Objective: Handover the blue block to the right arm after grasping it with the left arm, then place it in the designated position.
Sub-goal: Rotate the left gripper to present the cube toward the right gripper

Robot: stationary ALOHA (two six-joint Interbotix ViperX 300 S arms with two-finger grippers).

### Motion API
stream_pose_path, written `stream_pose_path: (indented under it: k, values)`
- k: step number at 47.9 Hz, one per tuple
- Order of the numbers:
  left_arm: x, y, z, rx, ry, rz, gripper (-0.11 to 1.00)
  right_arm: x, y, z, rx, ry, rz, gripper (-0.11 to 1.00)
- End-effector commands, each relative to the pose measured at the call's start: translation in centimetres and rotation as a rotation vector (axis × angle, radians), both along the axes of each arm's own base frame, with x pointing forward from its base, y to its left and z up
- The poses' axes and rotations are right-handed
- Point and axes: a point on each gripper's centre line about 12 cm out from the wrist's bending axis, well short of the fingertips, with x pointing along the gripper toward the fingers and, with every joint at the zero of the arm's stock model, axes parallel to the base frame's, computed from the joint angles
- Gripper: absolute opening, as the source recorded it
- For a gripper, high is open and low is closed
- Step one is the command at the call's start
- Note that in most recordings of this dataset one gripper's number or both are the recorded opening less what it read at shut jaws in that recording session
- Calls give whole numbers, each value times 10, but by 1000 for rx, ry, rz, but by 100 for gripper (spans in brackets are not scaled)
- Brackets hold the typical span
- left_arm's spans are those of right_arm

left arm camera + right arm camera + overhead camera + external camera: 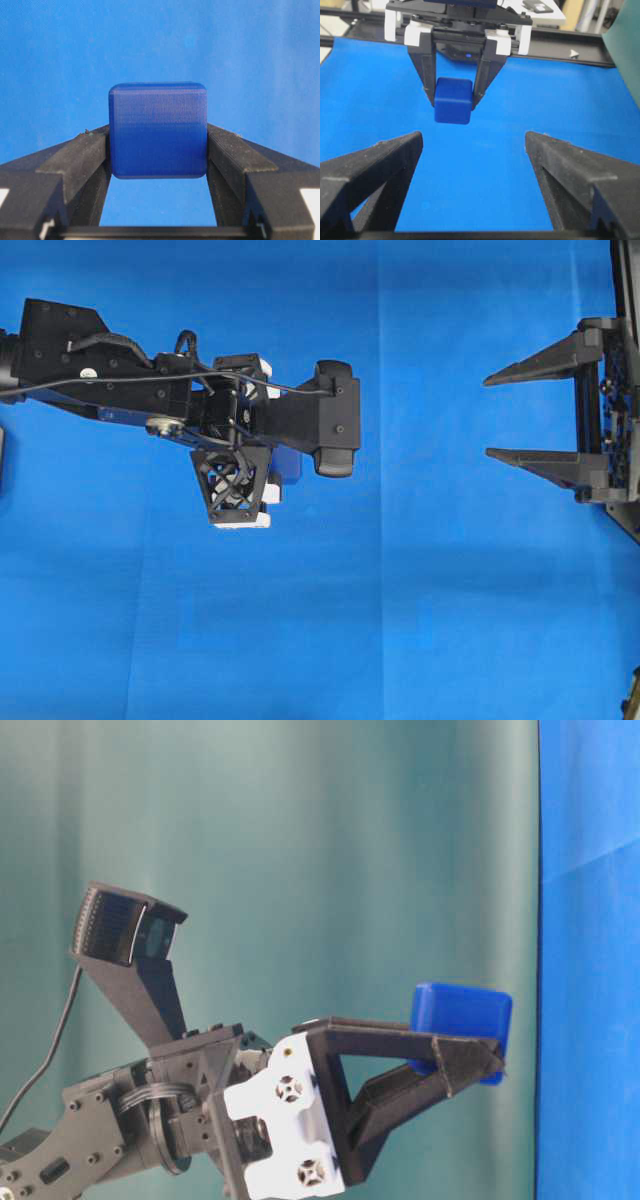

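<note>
I count one blue block (pixel 452 100), the only loose object here. There are two robot arms, each ending in one tool: the left tool (pixel 453 97) with white brackets and the all-black right tool (pixel 490 418). Each tool has two long tapered black fingers, so four fingers in all. One bright-blue cloth (pixel 400 620) covers the tabletop, and one teal-green backdrop (pixel 300 840) hangs behind it

Dark-blue block (pixel 157 130); bright-blue cloth (pixel 420 620); black left gripper (pixel 453 102), white brackets.
</note>
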Motion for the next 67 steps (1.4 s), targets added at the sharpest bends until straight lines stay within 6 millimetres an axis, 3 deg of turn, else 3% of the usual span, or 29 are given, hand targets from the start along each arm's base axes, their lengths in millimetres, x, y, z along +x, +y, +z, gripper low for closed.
stream_pose_path:
  k: [1,24,49,67]
  values:
    - [-2,0,20,1,-55,-2,49,3,0,10,3,-26,-2,95]
    - [-8,-1,26,-6,-158,-2,49,3,0,11,3,-26,-2,95]
    - [-22,-1,44,-28,-628,-5,49,4,0,9,1,-23,-2,95]
    - [-51,-4,72,-47,-1051,-22,49,7,0,7,-2,-15,-1,95]
